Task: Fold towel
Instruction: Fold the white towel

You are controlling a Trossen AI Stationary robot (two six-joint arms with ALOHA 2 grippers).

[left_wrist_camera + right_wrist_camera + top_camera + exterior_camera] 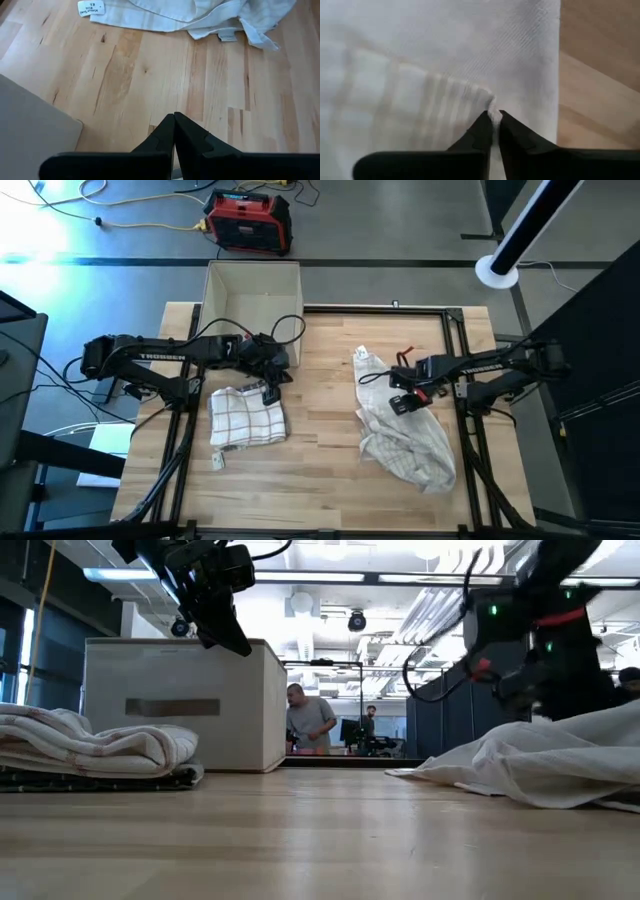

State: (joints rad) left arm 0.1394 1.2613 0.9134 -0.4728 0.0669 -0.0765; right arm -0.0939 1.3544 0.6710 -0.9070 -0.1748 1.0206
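Two towels — right gripper (494, 120) seemingly pinching the crumpled towel (405, 435).

We are seeing a broad strip of bare table (320, 430) lying open down the middle — a gripper could pass freely there. On the left side, a folded towel (247, 418) is taking up the surface, with the left gripper (271, 390) hanging just above its far edge. On the right, a crumpled towel (405, 430) is sprawling from mid-table to the near edge, under the right gripper (400, 402). A beige box (252, 290) is blocking the far left edge — black frame rails (470, 445) are bounding both sides.
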